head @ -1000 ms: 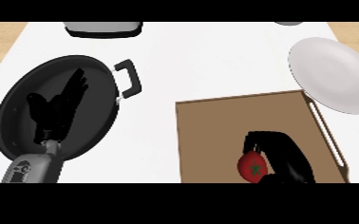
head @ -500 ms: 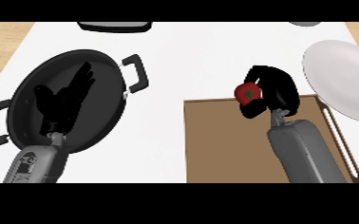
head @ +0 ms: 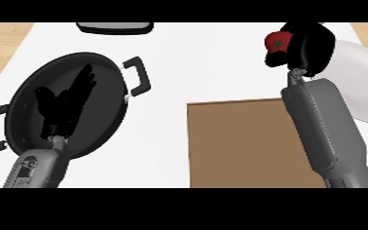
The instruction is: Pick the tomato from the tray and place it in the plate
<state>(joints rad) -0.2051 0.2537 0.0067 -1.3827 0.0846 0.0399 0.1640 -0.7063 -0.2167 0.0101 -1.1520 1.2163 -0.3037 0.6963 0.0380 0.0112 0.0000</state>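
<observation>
Gripping the small red round tomato (head: 277, 41) with its green stalk cap, our right robot hand (head: 307, 48) had its black fingers curled round the fruit, which sat on the hand's inner side, off the flat brown wooden tray (head: 237, 141) and raised above the white table (head: 208, 63). Just beside the hand, the round white plate (head: 352, 73) showed in good part at the view's right, its left side hidden by our hand and forearm. We judged the danger to lie there: with the rim so covered, a release short of it would set the tomato on the table, where it could roll. Our left robot hand (head: 68, 105) rested open, fingers straight, over the wide black two-handled pan (head: 101, 73). A dark, grey-rimmed dish (head: 115, 28) stood at the table's far edge, where pale wood showed at both corners.
</observation>
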